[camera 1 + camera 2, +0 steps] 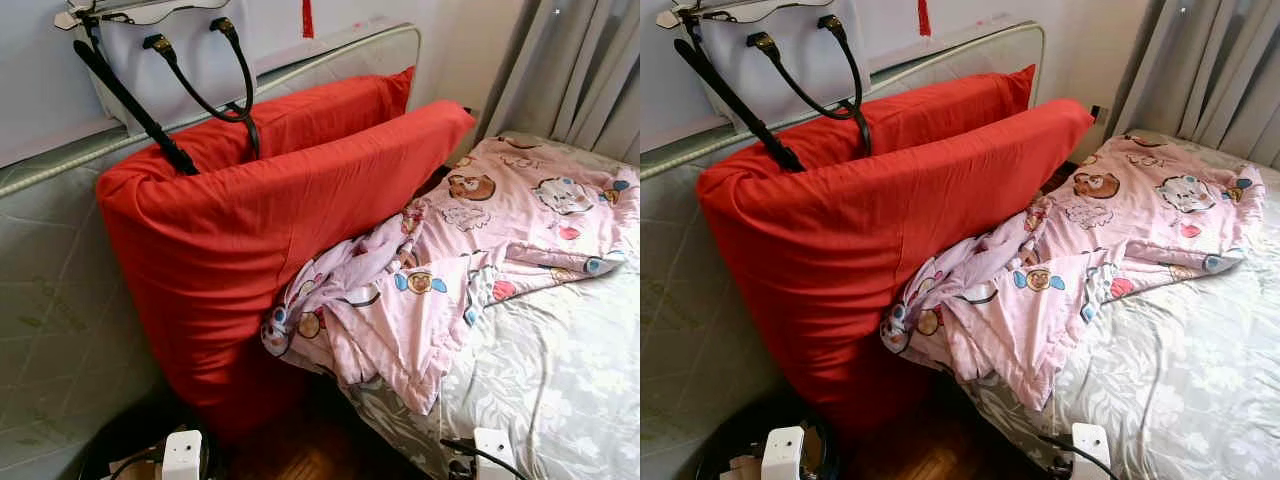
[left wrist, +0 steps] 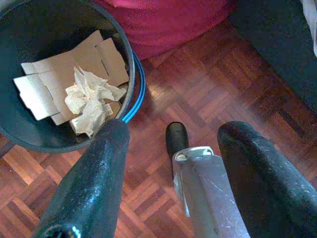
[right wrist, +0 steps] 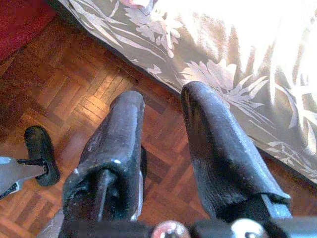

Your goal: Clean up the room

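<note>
A pink cartoon-print blanket (image 1: 470, 260) lies crumpled on the bed, one corner hanging over the edge. One big red folded mattress stands on edge between the bed and an upright mattress (image 1: 50, 300). A dark bin (image 2: 29, 134) on the floor holds flattened cardboard (image 2: 54, 82) and crumpled paper (image 2: 89, 99). My left gripper (image 2: 176, 130) hangs open beside the bin, over the parquet, with nothing in it. My right gripper (image 3: 163, 96) hangs open near the bed's side, also empty.
A white handbag (image 1: 180, 50) with black straps rests on top of the folded and upright mattresses. The bed has a grey floral sheet (image 1: 560, 370). Curtains (image 1: 590, 70) hang at the back right. Parquet floor (image 2: 208, 84) runs between folded mattress and bed.
</note>
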